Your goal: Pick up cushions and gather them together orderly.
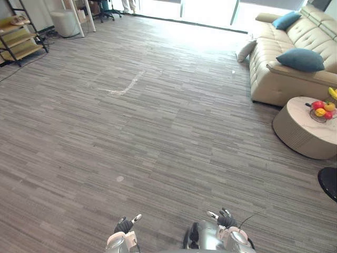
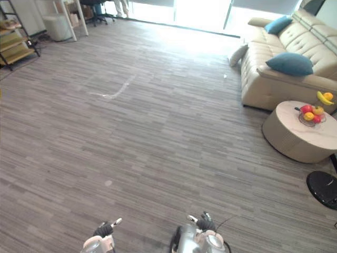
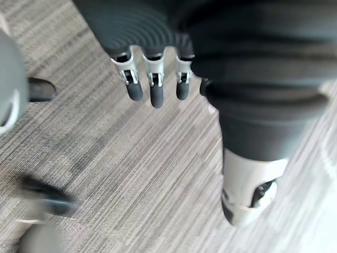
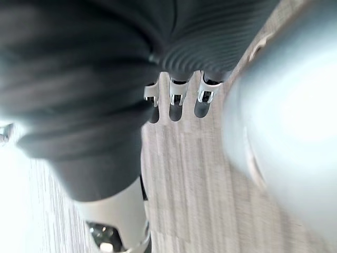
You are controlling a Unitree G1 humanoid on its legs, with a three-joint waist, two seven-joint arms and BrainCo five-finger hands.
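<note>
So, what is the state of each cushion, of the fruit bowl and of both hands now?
near blue cushion, lying on the sofa, not picked up.
far blue cushion, propped against the sofa back.
beige cushion, on the floor, leaning on the sofa end.
fruit bowl, upright on the round table, holding fruit.
left hand, open, empty.
right hand, open, empty.

The grey striped plank floor [image 1: 158, 132] carries a beige leather sofa [image 1: 274, 84] at the far right and, near it, a round beige low table [image 1: 300, 132]. On the sofa lie a near teal cushion [image 1: 300, 59] and a far teal cushion [image 1: 287, 20]. A cream cushion [image 1: 246, 50] stands on the floor against the sofa's end. A wire bowl of fruit [image 1: 322, 110] sits on the table.
</note>
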